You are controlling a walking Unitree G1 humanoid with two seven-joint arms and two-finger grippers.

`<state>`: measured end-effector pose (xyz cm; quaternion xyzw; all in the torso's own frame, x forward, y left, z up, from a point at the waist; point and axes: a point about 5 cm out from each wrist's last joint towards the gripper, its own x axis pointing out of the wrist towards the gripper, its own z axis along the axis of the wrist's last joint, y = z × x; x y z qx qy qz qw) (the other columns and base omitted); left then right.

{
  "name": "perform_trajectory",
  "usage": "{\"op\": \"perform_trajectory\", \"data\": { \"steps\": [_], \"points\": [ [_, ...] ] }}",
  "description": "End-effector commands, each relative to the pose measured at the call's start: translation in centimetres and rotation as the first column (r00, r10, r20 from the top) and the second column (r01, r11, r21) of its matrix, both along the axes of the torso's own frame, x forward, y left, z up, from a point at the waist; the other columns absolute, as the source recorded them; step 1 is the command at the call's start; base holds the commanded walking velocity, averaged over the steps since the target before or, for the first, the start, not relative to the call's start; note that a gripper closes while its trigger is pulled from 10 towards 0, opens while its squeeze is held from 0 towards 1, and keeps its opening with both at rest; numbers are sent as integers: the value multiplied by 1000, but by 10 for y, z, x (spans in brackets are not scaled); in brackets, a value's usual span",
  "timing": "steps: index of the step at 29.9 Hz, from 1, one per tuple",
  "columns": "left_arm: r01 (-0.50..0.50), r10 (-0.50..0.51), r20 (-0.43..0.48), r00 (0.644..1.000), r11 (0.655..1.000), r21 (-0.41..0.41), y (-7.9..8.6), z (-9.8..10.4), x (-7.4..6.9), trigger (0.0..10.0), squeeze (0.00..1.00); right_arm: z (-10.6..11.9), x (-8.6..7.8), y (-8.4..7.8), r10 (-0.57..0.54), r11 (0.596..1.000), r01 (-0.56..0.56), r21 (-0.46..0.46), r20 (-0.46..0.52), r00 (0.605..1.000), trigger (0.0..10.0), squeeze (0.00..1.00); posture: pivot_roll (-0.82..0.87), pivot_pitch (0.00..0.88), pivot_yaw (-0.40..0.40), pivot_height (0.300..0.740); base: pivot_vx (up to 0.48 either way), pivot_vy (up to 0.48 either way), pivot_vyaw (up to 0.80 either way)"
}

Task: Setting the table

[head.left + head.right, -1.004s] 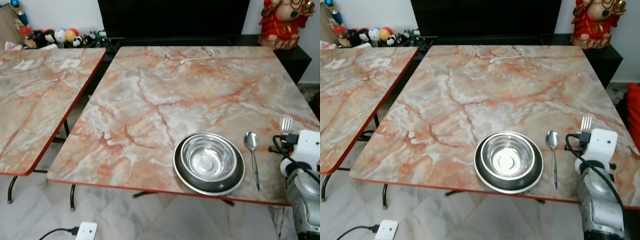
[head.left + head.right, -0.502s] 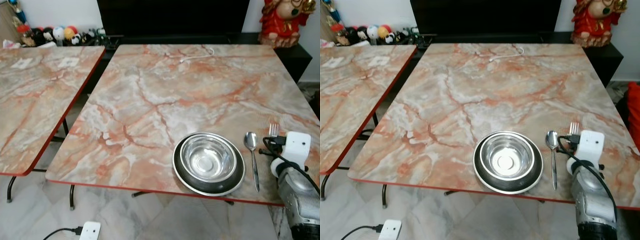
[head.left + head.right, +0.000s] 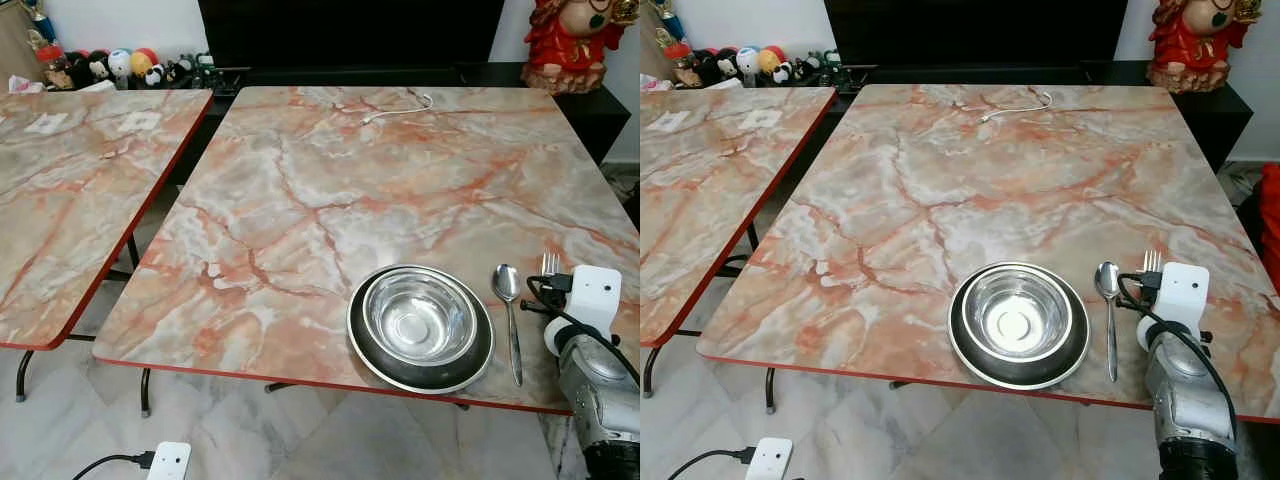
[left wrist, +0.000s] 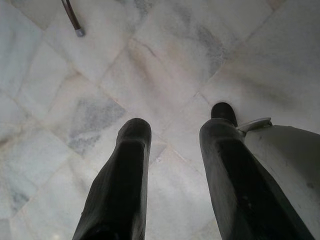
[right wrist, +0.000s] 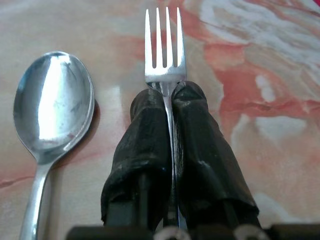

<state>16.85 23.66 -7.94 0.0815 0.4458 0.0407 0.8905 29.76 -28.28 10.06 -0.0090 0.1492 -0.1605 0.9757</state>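
**Fork pinned in the right gripper, low over the table beside the spoon**

Here is the big square marble-patterned table with the red edge (image 3: 330, 190), filling the head views, and a second table of the same pink-veined marble pattern (image 3: 70, 190) stands just to its left, with a gap between them. Near the front edge of the main table sits a round dark plate with a steel rim (image 3: 420, 372), and nested on it is a shiny round stainless steel bowl (image 3: 418, 315).

Right of the plate, lying flat with its bowl end pointing away from the robot, is a long silver metal spoon (image 3: 510, 312). Just beyond that comes the silver right arm with its white wrist block (image 3: 592, 298), reaching in over the table's front right corner.

Now the wrist camera tells the story: the right gripper (image 5: 170, 100) has its two black fingers pressed together on the neck of a silver four-tined metal fork (image 5: 164, 47). The handle runs back between the jaws, the tines stick out past the fingertips, pointing away from the robot. Fork and spoon run parallel, the fork just beside the spoon on the side away from the plate, close over the marble; whether it touches the surface, I cannot tell.

The left gripper (image 4: 172, 132) hangs over pale marble floor tiles (image 4: 100, 75), its fingers apart, nothing between them.
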Motion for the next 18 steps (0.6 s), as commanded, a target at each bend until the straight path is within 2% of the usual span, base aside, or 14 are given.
{"op": "perform_trajectory", "data": {
  "steps": [1, 18],
  "points": [
    [-12, 12, -26, 1000, 1000, -7, 1, -4, -8, 10000, 0, 0, 3, 2, 8, 1000, -8, 1, 6, 1000, 10000, 0, -111, 108, 60, 740, 0, 0, 0],
    [-10, 10, -31, 999, 1000, -7, 0, -5, -10, 10000, 0, -10, -4, 12, -3, 1000, 3, 26, -11, 1000, 10000, 0, -111, 106, 62, 740, 0, 0, 0]
  ]
}}
